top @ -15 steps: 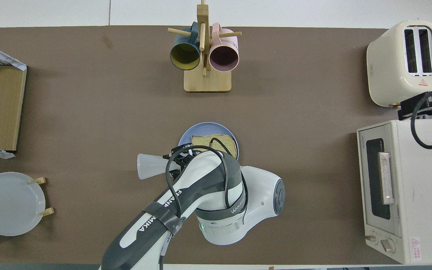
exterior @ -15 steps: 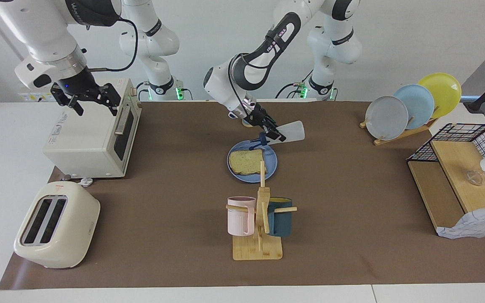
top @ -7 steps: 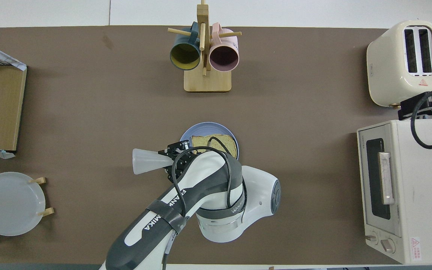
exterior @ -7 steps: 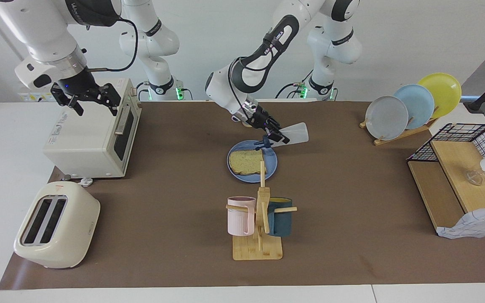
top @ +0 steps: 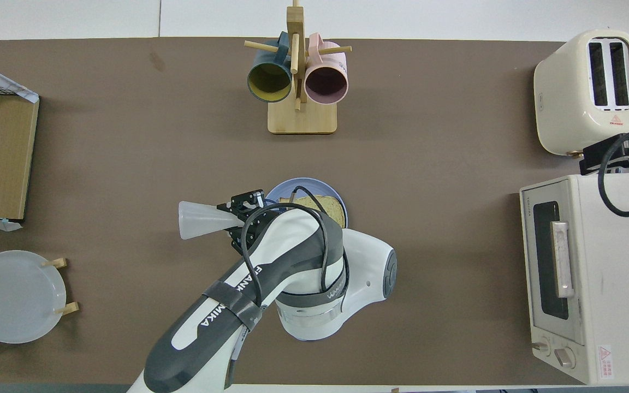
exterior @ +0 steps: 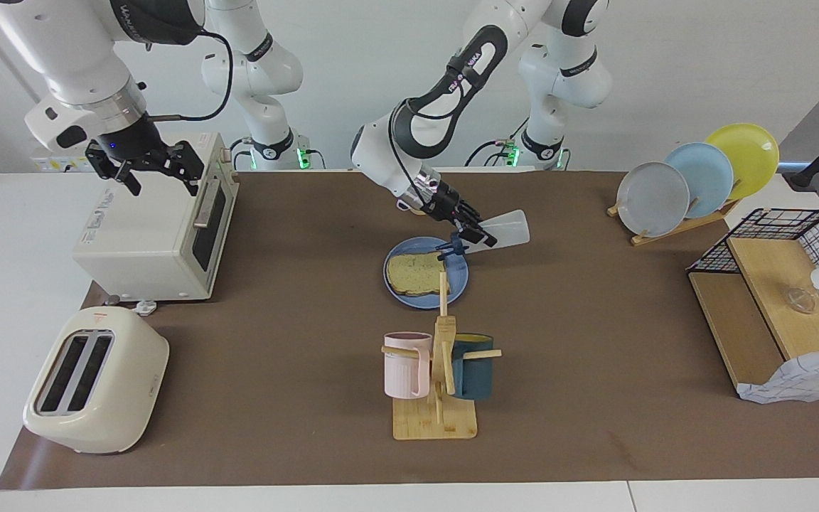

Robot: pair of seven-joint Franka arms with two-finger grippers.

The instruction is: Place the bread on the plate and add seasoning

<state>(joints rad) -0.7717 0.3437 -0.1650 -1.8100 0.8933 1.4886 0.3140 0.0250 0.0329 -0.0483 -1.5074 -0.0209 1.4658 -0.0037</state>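
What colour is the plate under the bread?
Medium blue plate, clearest in the facing view.

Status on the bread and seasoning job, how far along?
Done: the square tan bread slice lies on the round blue plate. In hand: the left end effector is shut on the translucent white seasoning bottle with the navy cap, tipped on its side, cap over the plate's edge. The right end effector waits open over the white toaster oven. Left: finish seasoning, set the bottle down.

The left gripper (exterior: 477, 235) clamps the tilted seasoning (exterior: 505, 229) over the plate (exterior: 458, 283), bread (exterior: 416, 274) on it.
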